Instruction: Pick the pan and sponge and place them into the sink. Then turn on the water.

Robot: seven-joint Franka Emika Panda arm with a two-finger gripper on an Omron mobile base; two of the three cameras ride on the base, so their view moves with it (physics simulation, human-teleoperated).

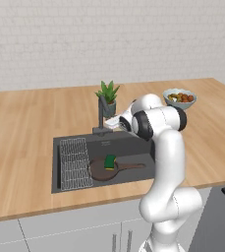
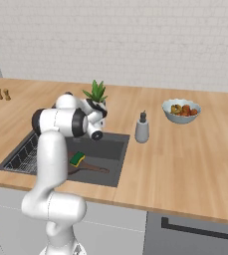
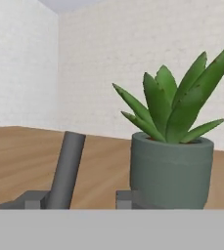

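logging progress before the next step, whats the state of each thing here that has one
pan: lying flat in the sink, handle pointing right
sponge: resting on the pan, green side up
sink: holds pan and sponge, wire rack at its left end
faucet: upright, no water stream visible
potted plant: upright on the counter behind the sink
bowl of food: upright, full
soap dispenser: upright beside the sink
tool: open or shut cannot be told

Arm folded at the elbow, wrist reaching forward and level.

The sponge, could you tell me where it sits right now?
The sponge lies on the pan in the sink, right of the wire rack in the left base view.
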